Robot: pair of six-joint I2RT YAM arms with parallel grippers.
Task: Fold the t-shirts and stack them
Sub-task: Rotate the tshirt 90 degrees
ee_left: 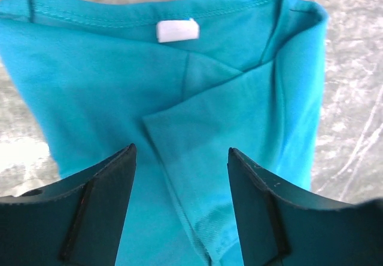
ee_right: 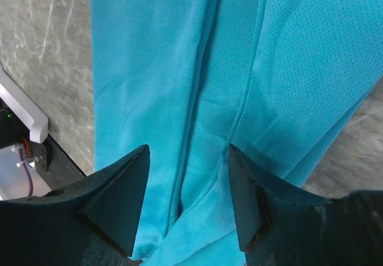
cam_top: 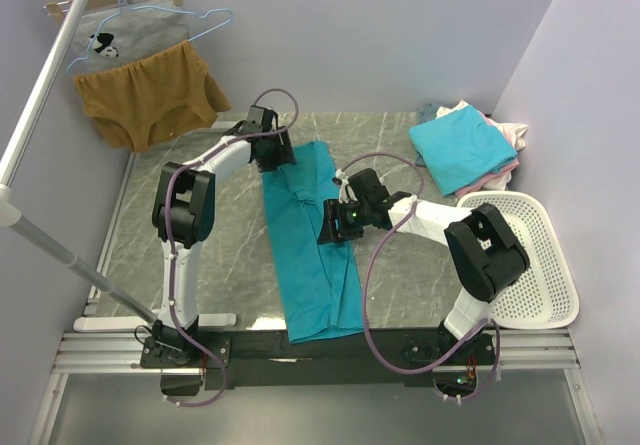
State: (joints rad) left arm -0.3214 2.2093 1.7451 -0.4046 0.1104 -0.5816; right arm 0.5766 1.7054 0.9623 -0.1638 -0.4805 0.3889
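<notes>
A teal t-shirt (cam_top: 312, 255) lies on the marble table, folded lengthwise into a long strip that runs from the back toward the near edge. My left gripper (cam_top: 274, 157) hovers over its collar end, jaws open. In the left wrist view the collar with a white label (ee_left: 178, 30) and a folded-in sleeve (ee_left: 221, 116) show beyond the left gripper (ee_left: 181, 153). My right gripper (cam_top: 336, 229) is over the strip's middle right edge, open. In the right wrist view long folds of the shirt (ee_right: 197, 69) run between the right gripper's (ee_right: 188, 151) fingers. Neither holds cloth.
A stack of folded t-shirts (cam_top: 462, 147), lighter turquoise on top with pink and white below, sits at the back right. A white basket (cam_top: 545, 265) stands at the right edge. A mustard-brown garment (cam_top: 150, 95) and a grey printed one (cam_top: 130, 37) hang at the back left by a slanted pole (cam_top: 35, 115).
</notes>
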